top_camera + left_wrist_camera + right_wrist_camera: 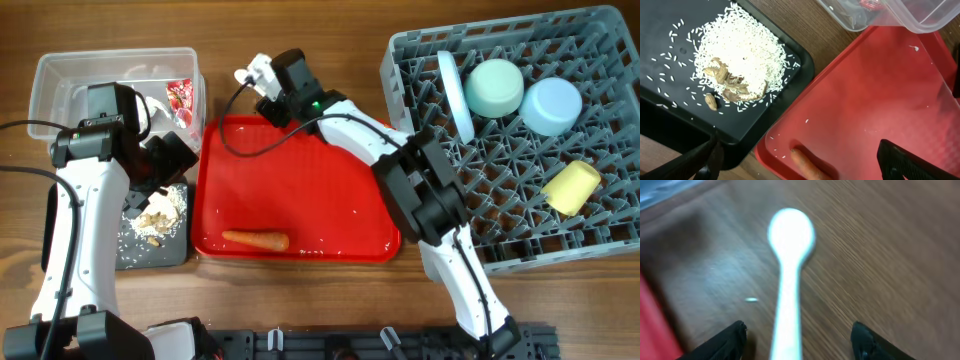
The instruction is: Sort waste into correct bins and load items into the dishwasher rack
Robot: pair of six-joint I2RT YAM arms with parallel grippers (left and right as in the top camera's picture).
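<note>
The orange carrot [255,240] lies at the front of the red tray [300,180]. My left gripper [165,165] is open and empty, well above the seam between the black tray [150,252] and the red tray. In the left wrist view, the carrot's tip [807,164] lies between the left gripper's fingers [799,147]. Rice and beige scraps [735,65] lie on the black tray [660,110]. The clear tub [60,75] holds the napkin [152,108] and wrapper [180,95]. My right gripper [797,330] is open, and the white spoon [791,235] runs between its fingers over the wood. The spoon also shows in the overhead view [250,72].
The grey rack [400,50] at the right holds an upright blue plate [455,90], a mint bowl [495,88], a blue bowl [552,105] and a yellow cup [572,187]. The right arm reaches across the red tray's back right corner. The clear tub's corner [905,20] overhangs the red tray [875,90].
</note>
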